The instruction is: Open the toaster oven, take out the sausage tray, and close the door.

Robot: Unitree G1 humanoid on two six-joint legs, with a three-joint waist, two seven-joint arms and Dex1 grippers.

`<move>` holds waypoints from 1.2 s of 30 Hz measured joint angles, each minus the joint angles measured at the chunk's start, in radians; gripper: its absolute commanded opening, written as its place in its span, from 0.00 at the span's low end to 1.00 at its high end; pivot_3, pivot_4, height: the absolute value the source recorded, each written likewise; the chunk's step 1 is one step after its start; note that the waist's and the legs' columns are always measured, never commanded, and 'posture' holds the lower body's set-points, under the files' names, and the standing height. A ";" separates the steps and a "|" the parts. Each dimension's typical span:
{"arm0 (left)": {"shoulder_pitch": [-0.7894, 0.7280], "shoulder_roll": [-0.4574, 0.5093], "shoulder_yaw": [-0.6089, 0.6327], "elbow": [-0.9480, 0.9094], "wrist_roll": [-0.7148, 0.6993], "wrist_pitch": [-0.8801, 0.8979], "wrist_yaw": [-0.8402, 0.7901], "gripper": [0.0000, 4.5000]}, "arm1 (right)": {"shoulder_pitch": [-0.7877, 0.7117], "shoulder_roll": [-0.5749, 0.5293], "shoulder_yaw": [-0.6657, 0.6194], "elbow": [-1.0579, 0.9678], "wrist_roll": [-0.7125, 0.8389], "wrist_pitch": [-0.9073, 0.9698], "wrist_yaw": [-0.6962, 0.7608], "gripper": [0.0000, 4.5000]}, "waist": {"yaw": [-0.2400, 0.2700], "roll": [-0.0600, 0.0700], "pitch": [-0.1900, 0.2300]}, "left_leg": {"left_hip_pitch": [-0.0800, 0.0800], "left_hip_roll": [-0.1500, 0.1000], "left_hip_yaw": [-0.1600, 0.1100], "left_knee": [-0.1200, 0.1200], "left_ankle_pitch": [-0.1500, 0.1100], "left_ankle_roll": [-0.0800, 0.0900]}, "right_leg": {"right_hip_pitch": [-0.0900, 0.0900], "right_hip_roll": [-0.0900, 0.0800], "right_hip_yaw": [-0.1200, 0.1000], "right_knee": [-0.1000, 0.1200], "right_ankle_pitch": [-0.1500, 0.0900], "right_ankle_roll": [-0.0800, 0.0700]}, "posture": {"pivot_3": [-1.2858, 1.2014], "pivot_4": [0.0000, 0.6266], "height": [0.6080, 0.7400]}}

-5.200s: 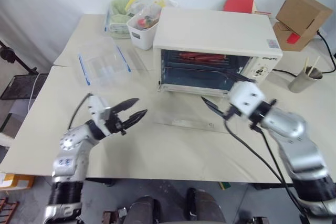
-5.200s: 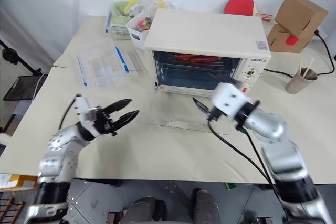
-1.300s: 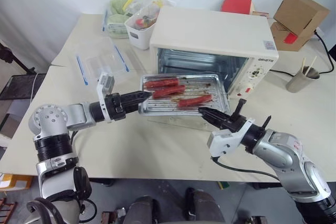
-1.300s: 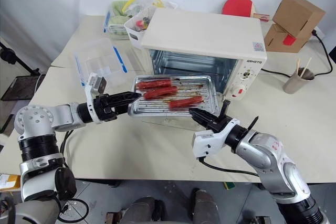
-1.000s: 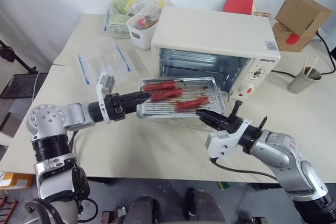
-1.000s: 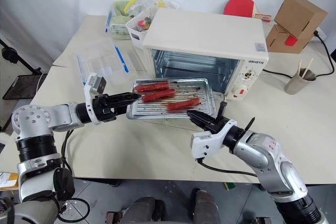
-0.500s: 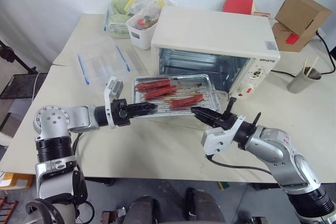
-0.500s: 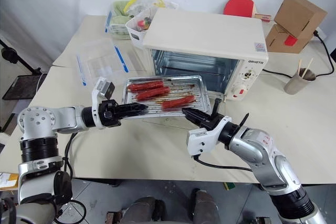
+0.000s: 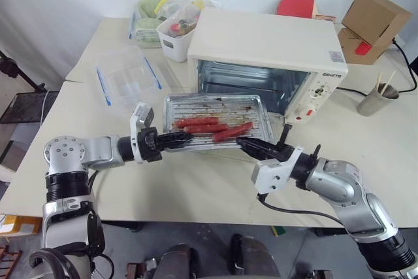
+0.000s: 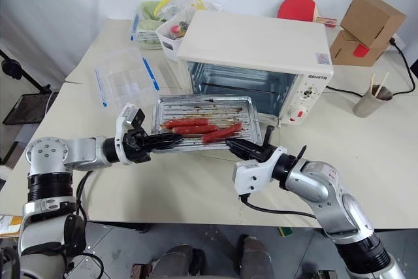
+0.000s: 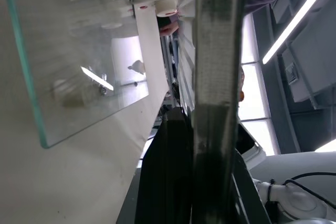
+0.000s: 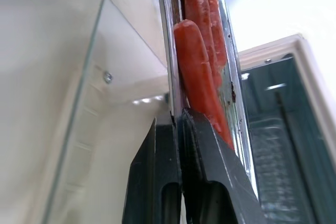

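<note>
The cream-white toaster oven [image 9: 261, 37] stands open and its rack is bare. Its glass door [image 12: 89, 93] lies flat on the table in front of it. The shiny sausage tray [image 9: 209, 104] hangs above the door, tilted down toward me, with three red sausages [image 9: 206, 127] gathered near its front edge. My left gripper [image 9: 185, 137] is shut on the tray's front left rim. My right gripper [image 9: 240, 142] is shut on the front right rim, right beside a sausage [image 12: 197, 72].
A clear container with blue edges [image 9: 127, 76] lies left of the oven, and a white bin [image 9: 175, 34] stands behind it. A cardboard box [image 9: 372, 17] and a cup with sticks [image 9: 373, 99] are at the right. Bare table lies in front of the door.
The tray, inside the oven at first, is out. Over the last second it tipped toward me and the sausages slid to the front. My left gripper closed on its rim.
</note>
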 measured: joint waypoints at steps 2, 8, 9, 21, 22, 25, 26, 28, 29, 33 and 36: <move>0.007 0.029 -0.007 0.039 -0.065 -0.005 0.055 0.00 | 0.001 -0.006 -0.007 -0.011 0.022 -0.007 0.009 0.39 | 0.000 0.000 0.000 | 0.000 0.000 0.000 0.000 0.000 0.000 | 0.000 0.000 0.000 0.000 0.000 0.000 | 0.52 0.24 1.00; 0.091 0.107 -0.091 0.065 -0.343 -0.052 0.204 0.00 | 0.043 -0.038 -0.012 -0.026 0.121 -0.038 0.049 0.53 | 0.000 0.000 0.000 | 0.000 0.000 -0.001 0.000 0.000 0.000 | 0.000 -0.002 0.001 0.000 0.000 0.000 | 0.52 0.24 1.00; 0.109 0.122 -0.109 0.060 -0.384 -0.067 0.221 0.00 | 0.052 -0.046 -0.016 -0.033 0.141 -0.048 0.055 0.53 | 0.000 0.000 0.000 | 0.001 0.000 -0.001 0.000 0.000 0.000 | 0.000 -0.002 0.001 0.000 0.000 0.000 | 0.52 0.24 1.00; 0.465 0.168 0.101 -0.136 -0.452 -0.213 0.191 0.00 | 0.227 -0.169 -0.317 0.161 0.366 -0.284 0.107 0.25 | -0.002 0.000 0.000 | 0.001 0.000 0.000 -0.001 -0.001 -0.001 | 0.001 -0.002 0.002 -0.002 0.000 -0.001 | 0.52 0.24 1.00; 0.518 0.147 0.138 -0.167 -0.452 -0.232 0.193 0.00 | 0.225 -0.175 -0.331 0.222 0.383 -0.306 0.119 0.17 | -0.002 0.000 0.000 | 0.002 0.000 0.001 -0.002 -0.001 -0.001 | 0.002 -0.003 0.002 -0.003 0.000 -0.001 | 0.52 0.24 1.00; 0.654 0.048 0.223 -0.269 -0.452 -0.302 0.203 0.00 | 0.216 -0.194 -0.355 0.426 0.440 -0.363 0.170 0.01 | -0.003 0.000 0.000 | 0.002 0.001 0.001 -0.001 -0.001 -0.001 | 0.002 -0.007 0.002 -0.003 -0.001 -0.002 | 0.52 0.24 1.00; 0.676 0.029 0.239 -0.297 -0.451 -0.318 0.209 0.00 | 0.207 -0.198 -0.354 0.460 0.451 -0.370 0.184 0.01 | 0.000 0.000 0.000 | 0.002 0.001 0.000 -0.001 0.000 -0.001 | 0.002 -0.008 0.002 -0.003 -0.001 -0.002 | 0.52 0.24 1.00; 0.726 -0.040 0.281 -0.388 -0.452 -0.375 0.228 0.00 | 0.163 -0.197 -0.352 0.543 0.513 -0.352 0.227 0.01 | 0.000 0.000 0.000 | 0.003 0.000 0.001 0.000 0.000 -0.001 | 0.002 -0.011 0.002 -0.003 -0.001 -0.003 | 0.52 0.24 1.00; 0.749 -0.073 0.295 -0.429 -0.453 -0.403 0.239 0.00 | 0.145 -0.195 -0.351 0.581 0.548 -0.324 0.252 0.01 | 0.001 0.000 0.000 | 0.003 0.000 0.000 0.000 0.000 0.000 | 0.002 -0.012 0.001 -0.003 -0.001 -0.003 | 0.52 0.24 1.00; 0.828 -0.206 0.324 -0.552 -0.453 -0.511 0.299 0.00 | 0.109 -0.179 -0.323 0.694 0.684 -0.145 0.393 0.01 | 0.002 0.000 0.000 | 0.003 -0.001 0.000 0.000 -0.001 0.000 | 0.002 -0.014 0.000 -0.003 -0.002 -0.003 | 0.52 0.24 1.00; 0.839 -0.284 0.341 -0.607 -0.453 -0.584 0.342 0.00 | 0.087 -0.135 -0.304 0.755 0.730 -0.028 0.452 0.01 | 0.002 0.000 0.000 | 0.003 -0.002 0.000 0.000 -0.001 0.001 | 0.002 -0.015 0.000 -0.003 -0.002 -0.003 | 0.52 0.24 1.00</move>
